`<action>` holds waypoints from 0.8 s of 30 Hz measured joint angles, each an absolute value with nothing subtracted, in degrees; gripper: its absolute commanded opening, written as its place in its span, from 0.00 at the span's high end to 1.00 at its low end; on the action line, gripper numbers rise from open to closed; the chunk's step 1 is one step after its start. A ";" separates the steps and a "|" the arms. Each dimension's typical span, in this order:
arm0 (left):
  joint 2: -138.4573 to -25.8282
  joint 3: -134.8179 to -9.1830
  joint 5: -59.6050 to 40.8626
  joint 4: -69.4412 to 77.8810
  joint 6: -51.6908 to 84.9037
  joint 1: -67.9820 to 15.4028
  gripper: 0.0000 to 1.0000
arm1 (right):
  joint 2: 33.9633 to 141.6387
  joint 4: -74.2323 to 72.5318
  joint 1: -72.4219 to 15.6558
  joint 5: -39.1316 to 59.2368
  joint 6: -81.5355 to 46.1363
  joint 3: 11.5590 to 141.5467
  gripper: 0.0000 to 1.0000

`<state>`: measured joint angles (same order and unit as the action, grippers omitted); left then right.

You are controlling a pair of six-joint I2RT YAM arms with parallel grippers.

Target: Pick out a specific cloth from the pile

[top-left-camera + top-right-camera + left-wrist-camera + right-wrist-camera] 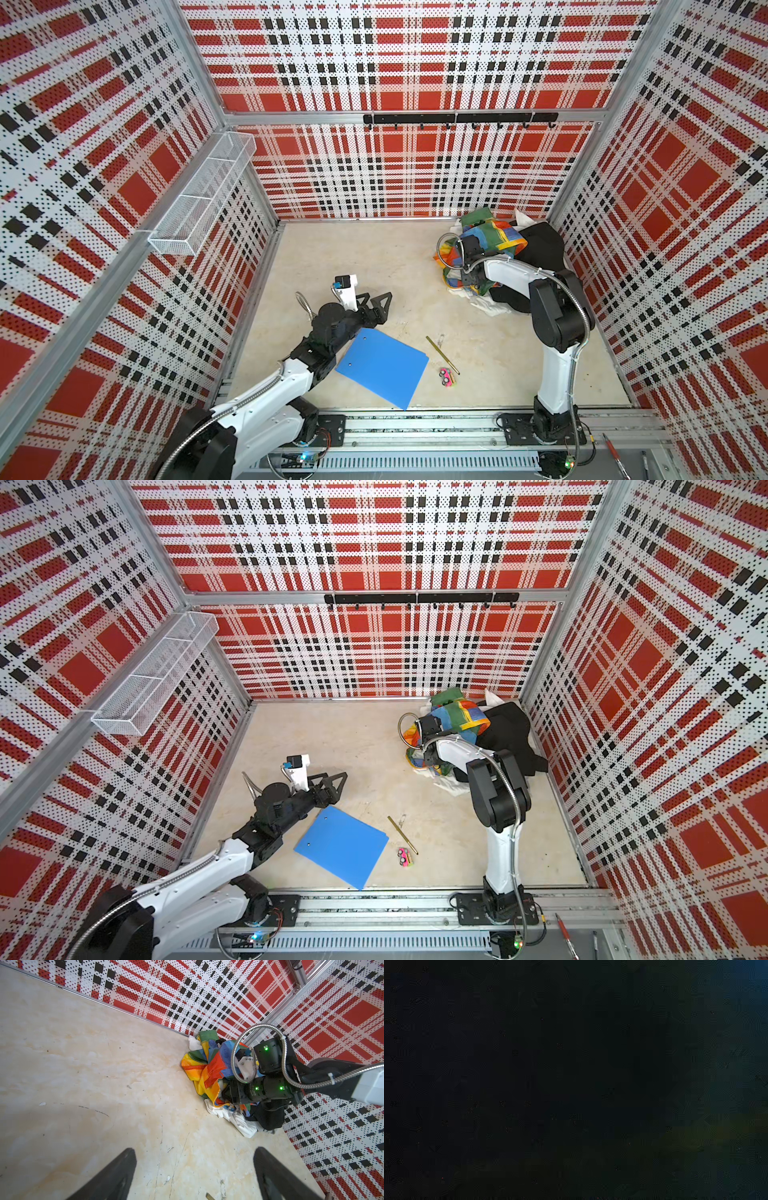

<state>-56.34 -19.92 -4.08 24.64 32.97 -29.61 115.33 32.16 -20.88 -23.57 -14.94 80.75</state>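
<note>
The pile (498, 249) (461, 721) (209, 1070) lies in the far right corner, with a rainbow-striped cloth (494, 237) on top and black fabric (544, 245) beside it. White fabric (490, 305) (239, 1122) pokes out at the pile's near edge; this may be the cloth, but its print is mostly hidden. My right arm's wrist (471, 249) (268, 1088) is pressed down into the rainbow cloth. Its jaws are buried in fabric and the right wrist view is black. My left gripper (378, 296) (195, 1153) hovers open over bare floor, left of the middle, holding nothing.
A blue folder (382, 368) lies near the front, by the left arm. To its right lie a thin gold stick (442, 355) and a small pink toy car (446, 377). A white mesh basket (203, 195) hangs on the left wall, and a black hook rail (457, 118) runs along the back wall.
</note>
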 measured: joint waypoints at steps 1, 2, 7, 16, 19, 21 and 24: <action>-56.34 -19.92 -4.08 24.58 32.97 -29.61 0.08 | 115.33 31.86 -20.78 -23.18 -14.76 80.75 0.91; -56.31 -19.92 -4.08 24.58 32.97 -29.61 0.08 | 115.28 31.42 -20.73 -22.55 -14.98 80.77 0.96; -55.79 -19.88 -4.05 24.53 32.97 -29.61 0.08 | 113.36 30.94 -20.23 -16.99 -13.82 80.68 1.00; -56.01 -19.88 -4.05 24.51 32.93 -30.20 0.09 | 103.20 30.96 -16.78 -1.45 -14.02 87.05 1.00; -56.47 -19.88 -3.99 24.51 32.77 -30.70 0.10 | 98.17 30.87 -12.56 1.43 -14.87 87.26 1.00; -56.88 -19.88 -3.84 24.53 32.71 -31.03 0.10 | 95.57 31.11 -8.60 1.67 -15.33 87.22 1.00; -57.71 -19.88 -3.73 24.56 32.58 -31.48 0.10 | 93.27 30.57 -3.11 -0.08 -16.21 84.88 0.98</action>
